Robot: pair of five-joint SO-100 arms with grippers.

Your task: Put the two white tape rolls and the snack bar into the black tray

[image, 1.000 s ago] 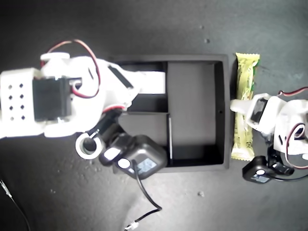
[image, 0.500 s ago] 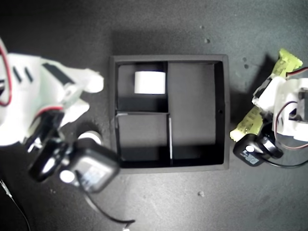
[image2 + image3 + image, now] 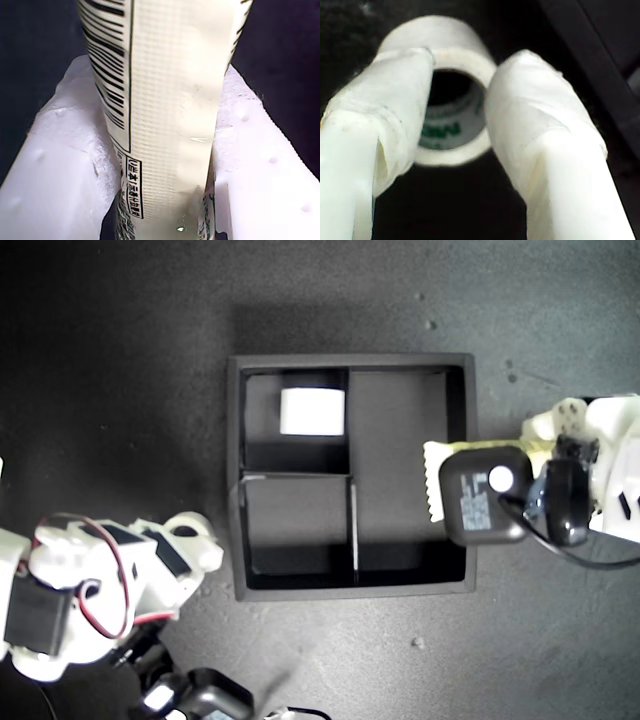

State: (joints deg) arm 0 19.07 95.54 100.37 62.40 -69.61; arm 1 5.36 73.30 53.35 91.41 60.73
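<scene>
The black tray [image 3: 350, 361] lies in the middle of the exterior view. One white tape roll [image 3: 312, 411] sits in its upper-left small compartment. My first gripper [image 3: 165, 165] is shut on the snack bar [image 3: 165, 90]. The bar's crimped end [image 3: 433, 480] sticks out over the long compartment from under that arm's camera. The other tape roll [image 3: 452, 147] lies on the dark surface just left of the tray in the exterior view [image 3: 194, 527]. My second gripper [image 3: 462, 65] is open, with its taped fingers [image 3: 530, 110] on either side of that roll's rim.
The first arm [image 3: 605, 470] reaches in from the exterior view's right, its black camera module [image 3: 483, 495] overhanging the tray wall. The second arm [image 3: 70, 590] fills the exterior view's lower left, with red wires and a cable. The tray's lower-left small compartment [image 3: 295, 525] holds nothing.
The first arm lifted the snack bar off the surface right of the tray and swung it over the long compartment. The second arm pulled back from the tray to the exterior view's lower left.
</scene>
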